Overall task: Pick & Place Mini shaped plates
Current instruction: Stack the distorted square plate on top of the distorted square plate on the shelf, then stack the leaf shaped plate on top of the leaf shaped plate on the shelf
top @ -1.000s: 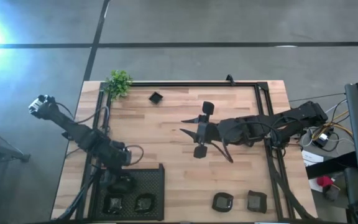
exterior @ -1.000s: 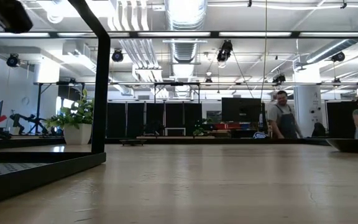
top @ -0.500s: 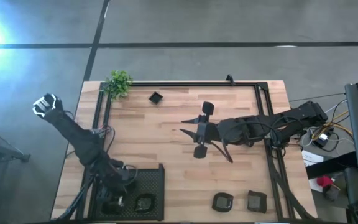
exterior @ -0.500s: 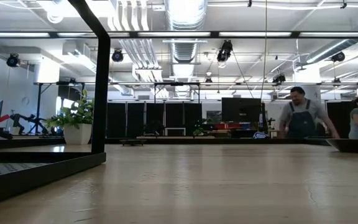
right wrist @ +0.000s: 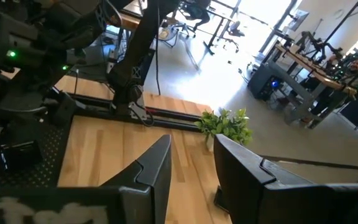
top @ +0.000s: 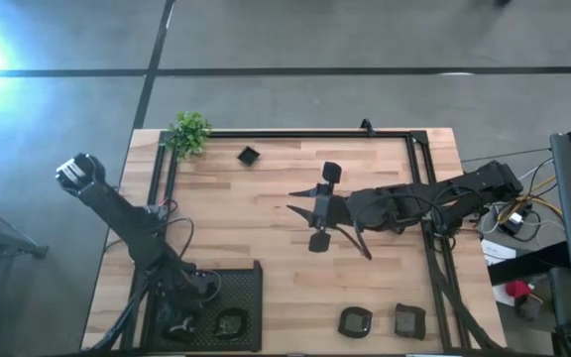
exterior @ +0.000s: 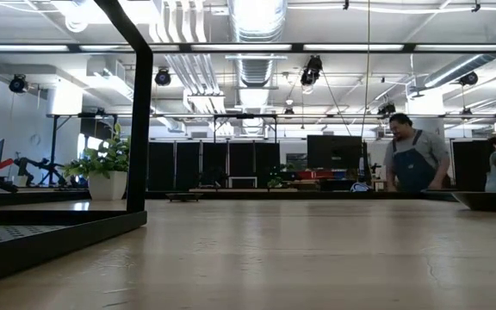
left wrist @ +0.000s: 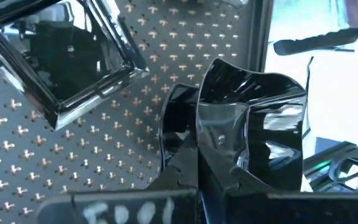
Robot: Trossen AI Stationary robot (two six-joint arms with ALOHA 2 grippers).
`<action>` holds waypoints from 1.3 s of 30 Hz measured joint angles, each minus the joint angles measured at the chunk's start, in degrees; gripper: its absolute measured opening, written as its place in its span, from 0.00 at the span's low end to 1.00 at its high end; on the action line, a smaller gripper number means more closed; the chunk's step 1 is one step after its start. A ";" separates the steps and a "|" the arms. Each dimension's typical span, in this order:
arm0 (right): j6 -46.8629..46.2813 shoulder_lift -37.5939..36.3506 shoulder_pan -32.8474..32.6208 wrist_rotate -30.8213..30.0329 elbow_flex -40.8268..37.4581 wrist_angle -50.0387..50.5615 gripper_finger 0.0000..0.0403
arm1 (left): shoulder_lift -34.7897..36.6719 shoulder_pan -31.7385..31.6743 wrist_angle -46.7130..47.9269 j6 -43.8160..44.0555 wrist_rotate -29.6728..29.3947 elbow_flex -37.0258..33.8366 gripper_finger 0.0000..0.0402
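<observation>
Two dark plates (top: 231,322) seem to lie in the mesh tray (top: 246,293); the left gripper (left wrist: 197,180), fingers clamped on a wavy plate (left wrist: 253,118), hangs over it. Right gripper (top: 310,210) hovers mid-bench, fingers parted, empty.

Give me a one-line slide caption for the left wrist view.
Left gripper shut on a glossy black mini plate, held above the perforated black tray beside a square plate.
</observation>
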State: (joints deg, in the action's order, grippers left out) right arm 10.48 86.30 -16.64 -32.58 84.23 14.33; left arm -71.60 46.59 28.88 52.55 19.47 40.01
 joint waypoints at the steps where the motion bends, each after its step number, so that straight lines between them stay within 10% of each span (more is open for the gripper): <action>1: 0.00 0.00 0.00 0.00 0.00 0.00 0.28 | -0.32 -0.02 0.01 0.11 0.00 0.00 0.00; 39: 2.09 0.00 0.02 -0.17 0.00 -0.07 0.24 | -0.81 0.01 0.39 2.95 2.28 0.00 0.16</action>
State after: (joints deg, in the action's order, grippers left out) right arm 12.57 86.30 -16.62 -32.75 84.23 14.26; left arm -72.41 46.59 29.28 55.51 21.75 40.01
